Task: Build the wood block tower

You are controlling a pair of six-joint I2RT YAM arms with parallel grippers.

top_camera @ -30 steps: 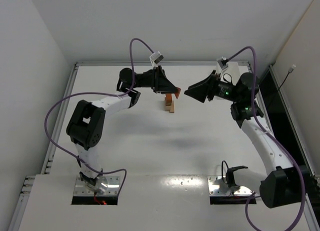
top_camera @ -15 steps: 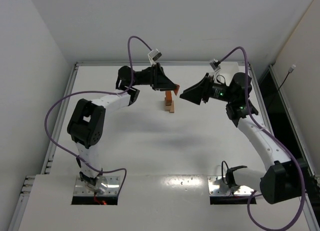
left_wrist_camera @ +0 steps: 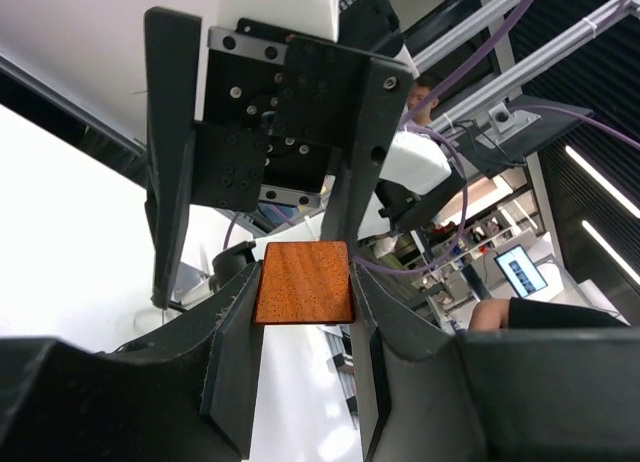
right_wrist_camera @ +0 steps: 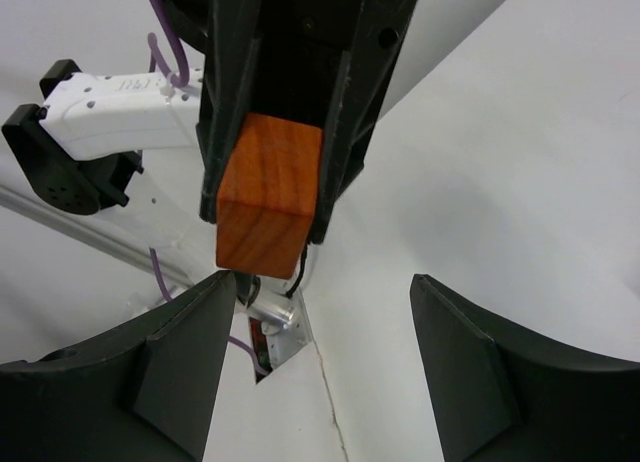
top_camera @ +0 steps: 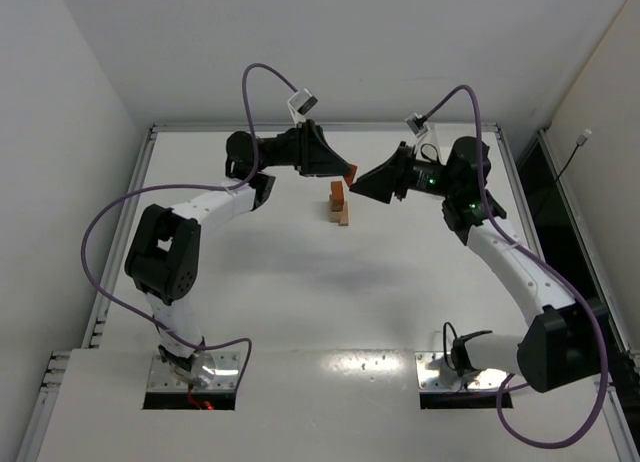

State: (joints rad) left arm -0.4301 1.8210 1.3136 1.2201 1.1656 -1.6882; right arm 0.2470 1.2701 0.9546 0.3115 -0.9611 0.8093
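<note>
One reddish block (left_wrist_camera: 304,282) clamped in left jaws, right jaws wide apart.

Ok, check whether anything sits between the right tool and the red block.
Nothing visible does. The red block, clamped in the left tool, hangs in open air straight ahead of the open right tool. The tower stands lower on the table, off that line.

Left end effector (left_wrist_camera: 303,282) pinched narrow, right end effector (right_wrist_camera: 322,317) wide apart, nose to nose, both aloft.
</note>
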